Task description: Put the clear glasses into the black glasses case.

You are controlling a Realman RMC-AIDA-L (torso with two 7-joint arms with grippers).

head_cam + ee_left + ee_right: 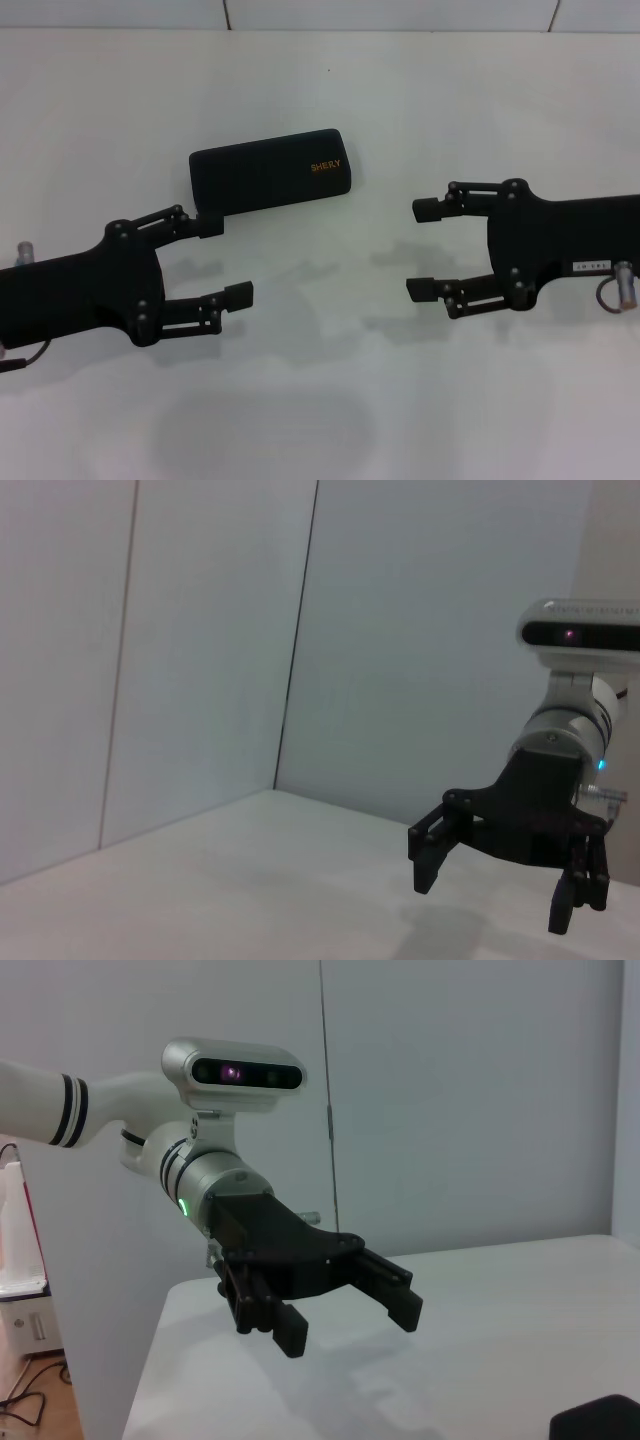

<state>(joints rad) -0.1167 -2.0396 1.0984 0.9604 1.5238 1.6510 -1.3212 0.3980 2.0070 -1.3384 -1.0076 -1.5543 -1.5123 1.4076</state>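
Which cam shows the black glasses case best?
Head view: the whole closed black glasses case shows, orange lettering readable, beside the open left gripper. Right wrist view catches only one corner. Left wrist view shows none of it.

Orange "SHERY" lettering stands on the black glasses case (272,172).

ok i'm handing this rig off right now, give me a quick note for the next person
Left tool: open, empty, hovering above the table next to the near left end of the black glasses case.
Right tool: open, empty, hovering to the right of the case, facing the left one.
Case: shut, lying flat at mid-table, SHERY lettering up.
Clear glasses: not made out in any view; find them first.
Done: nothing.
Left: open the case, put the glasses inside.
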